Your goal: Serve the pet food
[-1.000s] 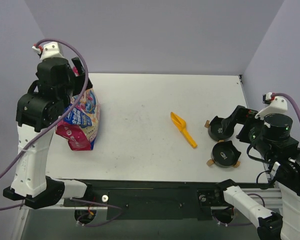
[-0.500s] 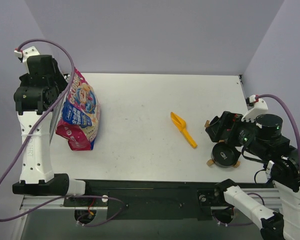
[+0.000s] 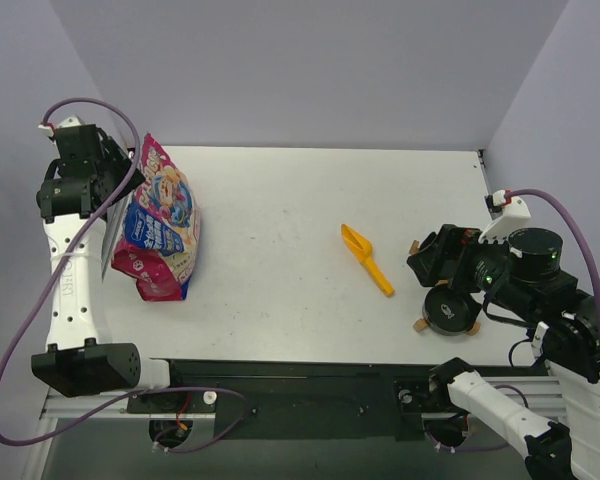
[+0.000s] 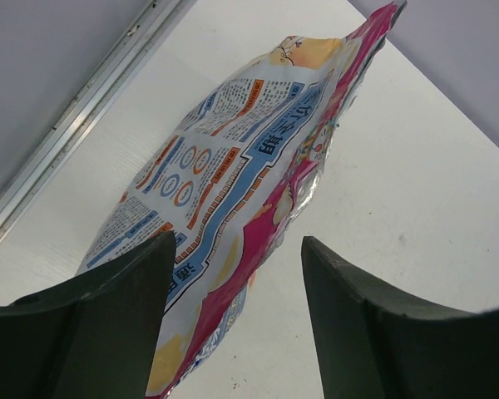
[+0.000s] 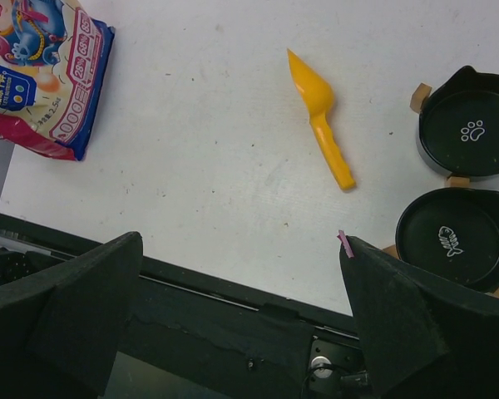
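Note:
No kibble shows; any pet food is hidden inside the pink-and-blue printed bag (image 3: pixel 160 225), which stands leaning at the table's left and is shut as far as I can see. My left gripper (image 3: pixel 118 190) is open just left of and above the bag, whose edge (image 4: pixel 233 174) shows between its fingers without being gripped. My right gripper (image 3: pixel 432 262) is open and empty, hovering over the far black bowl (image 5: pixel 470 125). The near black bowl (image 3: pixel 450 310) lies beside it. An orange scoop (image 3: pixel 366 258) lies empty on the table left of the bowls.
The white table (image 3: pixel 280 220) ends at a black front rail (image 5: pixel 233 299). A metal edge strip (image 4: pixel 75 116) runs along the table's left side next to the bag. Grey walls stand close on the left and right.
My left arm has pulled back to the left, away from the top of the bag, which still stands. My right gripper has swung forward and left over the far bowl.

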You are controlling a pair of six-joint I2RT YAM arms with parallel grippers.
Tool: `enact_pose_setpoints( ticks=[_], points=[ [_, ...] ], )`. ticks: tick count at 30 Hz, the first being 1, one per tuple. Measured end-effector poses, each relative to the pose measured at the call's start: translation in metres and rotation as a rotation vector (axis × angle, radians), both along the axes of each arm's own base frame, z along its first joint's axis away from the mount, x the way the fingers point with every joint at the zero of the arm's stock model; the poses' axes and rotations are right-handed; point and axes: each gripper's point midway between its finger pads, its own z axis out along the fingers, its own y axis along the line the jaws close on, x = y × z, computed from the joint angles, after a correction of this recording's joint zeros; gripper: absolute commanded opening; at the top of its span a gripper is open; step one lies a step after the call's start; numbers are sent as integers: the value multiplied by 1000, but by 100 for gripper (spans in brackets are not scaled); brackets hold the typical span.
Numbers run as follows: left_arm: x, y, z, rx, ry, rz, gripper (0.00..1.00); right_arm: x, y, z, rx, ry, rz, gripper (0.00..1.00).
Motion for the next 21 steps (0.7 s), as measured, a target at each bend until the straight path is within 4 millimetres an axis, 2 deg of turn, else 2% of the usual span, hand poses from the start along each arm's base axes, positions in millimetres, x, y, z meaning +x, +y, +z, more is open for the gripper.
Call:
enact_pose_setpoints(
  ticks=[2, 7, 11, 15, 21],
  points=[
    [0, -3, -4, -11, -1, -11, 69, 0, 0, -1, -2, 1, 0, 100],
    [6, -5, -3, -17, -22, -25, 69, 1, 0, -2, -5, 4, 0, 100],
    [24, -5, -5, -21, -41, -45, 66, 1, 0, -1, -4, -1, -2, 100],
    [50, -5, -20, -31, -21, -59, 64, 2, 0, -1, -3, -3, -2, 100],
    [74, -11, -47, -27, 40, -87, 50, 2, 0, -1, -3, -3, -3, 100]
  ],
)
